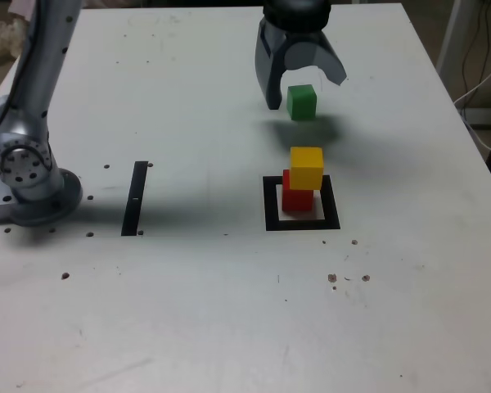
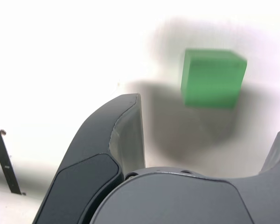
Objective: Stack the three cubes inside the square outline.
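While no brand, label or writing could be read anywhere, the colours told the parts apart plainly. On the white table [image 1: 229,311], the yellow cube [image 1: 307,167] sat on the red cube [image 1: 297,195], slightly offset toward the exterior view's right, and the red cube stood inside the square outline [image 1: 270,205], whose thick black frame lay right of centre in that view. Farther back, the green cube [image 1: 301,102] rested on the table, apart from the stack. The gripper [image 1: 303,80] hung above it with jaws spread wide and released, one finger to the cube's left and the other up at its right; the wrist view showed the green cube [image 2: 213,78] between the dark fingers [image 2: 109,154], touching neither. A narrow black strip [image 1: 136,197] lay well to the exterior view's left, near the arm's base [image 1: 29,176]. Bare tabletop stretched across the near side, and the far and right edges of the table stayed visible beyond the gripper.
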`<state>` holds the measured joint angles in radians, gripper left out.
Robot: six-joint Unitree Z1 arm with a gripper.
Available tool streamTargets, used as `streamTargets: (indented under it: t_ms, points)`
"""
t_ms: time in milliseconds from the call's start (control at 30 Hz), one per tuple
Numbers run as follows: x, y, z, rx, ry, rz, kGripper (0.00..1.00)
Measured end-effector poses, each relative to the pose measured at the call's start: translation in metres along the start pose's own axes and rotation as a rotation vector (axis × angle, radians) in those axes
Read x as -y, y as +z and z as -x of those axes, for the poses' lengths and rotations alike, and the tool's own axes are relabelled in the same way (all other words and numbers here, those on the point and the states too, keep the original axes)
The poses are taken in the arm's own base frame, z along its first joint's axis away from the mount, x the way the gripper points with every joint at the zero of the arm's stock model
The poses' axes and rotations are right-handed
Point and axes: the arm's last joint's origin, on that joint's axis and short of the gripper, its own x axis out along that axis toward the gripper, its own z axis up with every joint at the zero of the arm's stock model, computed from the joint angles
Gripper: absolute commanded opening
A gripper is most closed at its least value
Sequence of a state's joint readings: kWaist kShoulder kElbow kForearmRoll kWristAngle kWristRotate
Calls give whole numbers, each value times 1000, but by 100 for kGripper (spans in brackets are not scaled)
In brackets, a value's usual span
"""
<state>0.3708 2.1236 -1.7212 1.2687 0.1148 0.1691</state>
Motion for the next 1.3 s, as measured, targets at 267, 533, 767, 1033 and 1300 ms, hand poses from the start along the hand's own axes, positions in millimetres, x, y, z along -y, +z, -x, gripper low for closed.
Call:
streamTargets:
  t_ms: [267, 533, 767, 1033, 1300]
  points:
    - [-6, 20, -16, -38, -12, -9, 94]
    - [-10, 36, -23, -83, -16, -15, 74]
    - [-12, 42, -23, -98, 6, -17, 35]
    - [-12, 43, -21, -87, 11, -27, 29]
    - [-12, 43, -21, -87, 9, -27, 29]
